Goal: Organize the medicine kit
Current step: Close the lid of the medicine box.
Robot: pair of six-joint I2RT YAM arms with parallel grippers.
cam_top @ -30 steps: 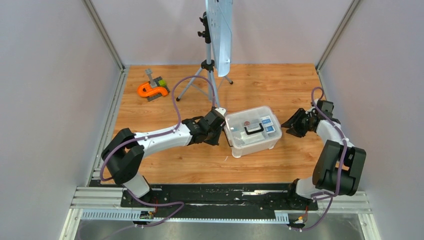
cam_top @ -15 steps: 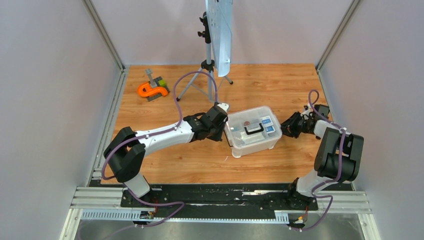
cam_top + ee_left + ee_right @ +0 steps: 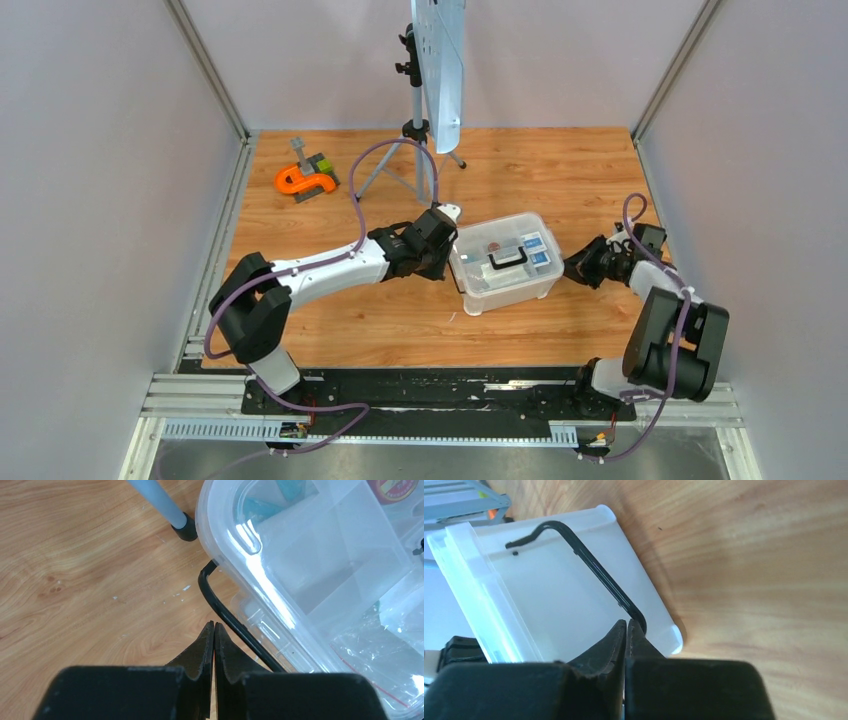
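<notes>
Top external: tub (image 3: 500, 292) between left gripper (image 3: 447, 258), right gripper (image 3: 570, 268) (both closed).

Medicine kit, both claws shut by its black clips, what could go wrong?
The left claw and right claw are shut beside the thin black clips, not around them, so a push could slip off the wire.
Uneven pressure from both ends might slide or tilt the medicine kit on the table.
The tripod leg stands close to its corner; a shove could knock it.
</notes>
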